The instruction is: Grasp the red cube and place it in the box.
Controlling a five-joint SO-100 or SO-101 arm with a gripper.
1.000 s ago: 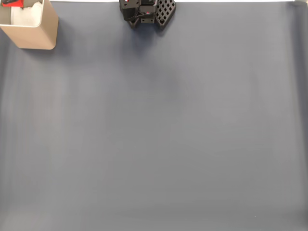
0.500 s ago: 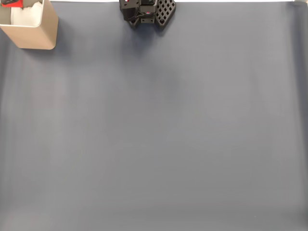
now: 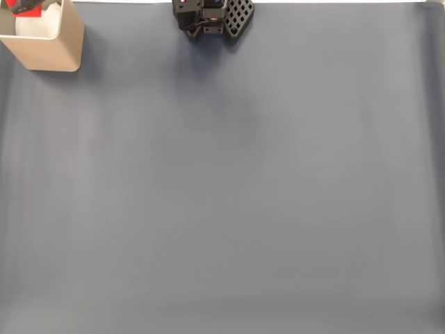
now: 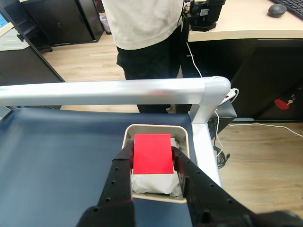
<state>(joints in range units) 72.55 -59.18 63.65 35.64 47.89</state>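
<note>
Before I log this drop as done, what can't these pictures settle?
- Box floor, wrist view: hidden under the red cube and white filling.
- Whether the gripper has let go: contact at the cube's sides is unclear.
- Fixed view: box cut by the top-left edge.

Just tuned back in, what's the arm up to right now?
In the wrist view the gripper holds the red cube between its fingers, right above the open box, which has white lining inside. The cube is not released yet. In the fixed view the box sits at the top left corner of the dark mat. A person stands beyond the table rail.
</note>
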